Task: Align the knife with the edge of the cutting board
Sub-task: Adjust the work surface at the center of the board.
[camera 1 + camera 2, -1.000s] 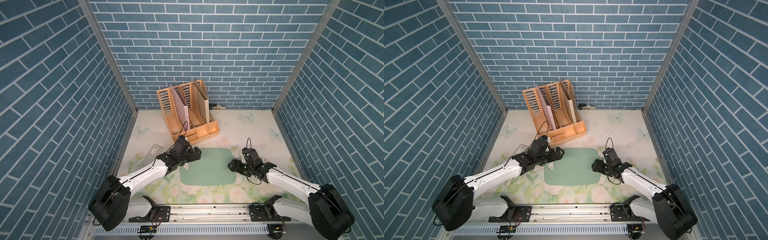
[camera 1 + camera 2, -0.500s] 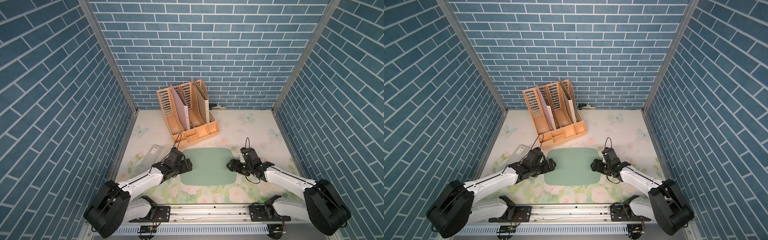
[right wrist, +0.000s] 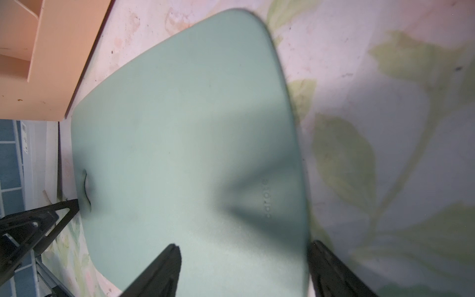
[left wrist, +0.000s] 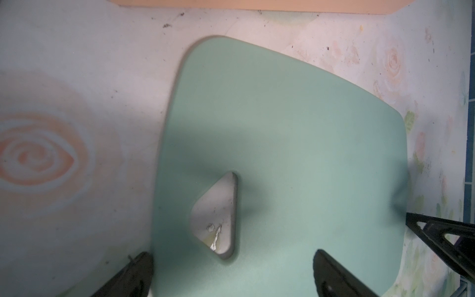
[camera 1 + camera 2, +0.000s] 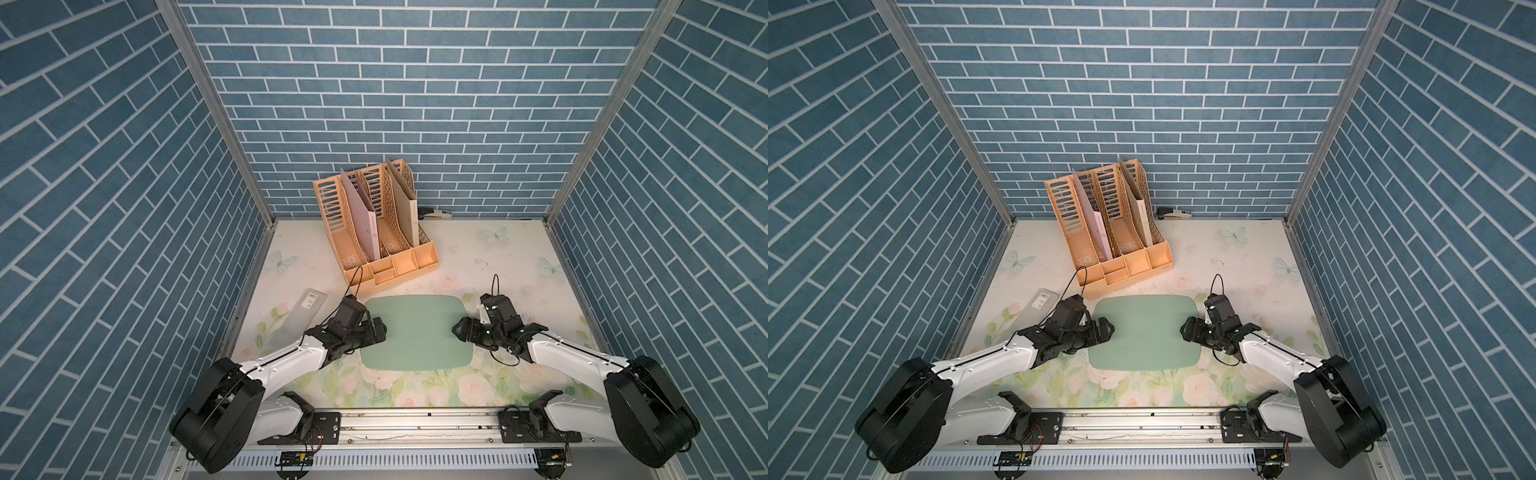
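The pale green cutting board [image 5: 415, 332] [image 5: 1144, 332] lies flat on the floral table, with its triangular hole [image 4: 218, 218] near the left short end. My left gripper [image 5: 376, 330] [image 4: 231, 270] is open and low over that end. One of its fingers is over the board and the other is over the table beside the edge. My right gripper [image 5: 459, 330] [image 3: 244, 262] is open across the opposite short edge of the board [image 3: 180, 128], one finger above the board and one just outside it. The knife shows in no view.
An orange file organizer [image 5: 374, 224] [image 5: 1104, 224] stands just behind the board. A grey packet with a barcode label [image 5: 301, 316] lies left of my left arm. A stapler [image 5: 434, 214] sits at the back wall. Blue brick walls enclose three sides.
My left gripper has come down from the board's far left corner toward the front along the left edge. My right gripper's jaws have narrowed a little at the right edge.
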`<state>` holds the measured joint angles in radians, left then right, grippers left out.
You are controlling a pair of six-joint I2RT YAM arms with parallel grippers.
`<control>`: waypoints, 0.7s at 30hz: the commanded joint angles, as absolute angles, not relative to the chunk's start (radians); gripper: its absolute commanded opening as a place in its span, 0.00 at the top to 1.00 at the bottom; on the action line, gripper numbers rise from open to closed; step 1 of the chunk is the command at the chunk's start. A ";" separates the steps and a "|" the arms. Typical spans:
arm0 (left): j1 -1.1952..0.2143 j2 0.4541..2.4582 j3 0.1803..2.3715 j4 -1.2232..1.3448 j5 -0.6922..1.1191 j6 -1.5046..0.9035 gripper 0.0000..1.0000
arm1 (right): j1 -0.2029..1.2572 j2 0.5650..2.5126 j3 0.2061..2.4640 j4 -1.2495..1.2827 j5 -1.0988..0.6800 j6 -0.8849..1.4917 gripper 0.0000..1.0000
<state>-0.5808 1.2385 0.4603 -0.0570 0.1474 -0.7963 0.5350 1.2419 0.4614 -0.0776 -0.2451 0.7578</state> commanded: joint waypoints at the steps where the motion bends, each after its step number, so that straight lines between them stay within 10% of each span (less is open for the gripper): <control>1: -0.582 1.257 0.454 -0.029 0.182 -0.801 0.00 | 0.535 1.278 0.439 -0.095 -0.275 0.752 0.19; 21: -0.583 1.297 0.492 -0.017 0.186 -0.794 0.00 | 0.535 1.333 0.468 -0.067 -0.284 0.756 0.19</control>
<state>-0.5735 1.2865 0.4858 -0.0299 0.1242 -0.7948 0.5259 1.3014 0.4877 -0.0250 -0.2325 0.7517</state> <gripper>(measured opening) 0.996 0.809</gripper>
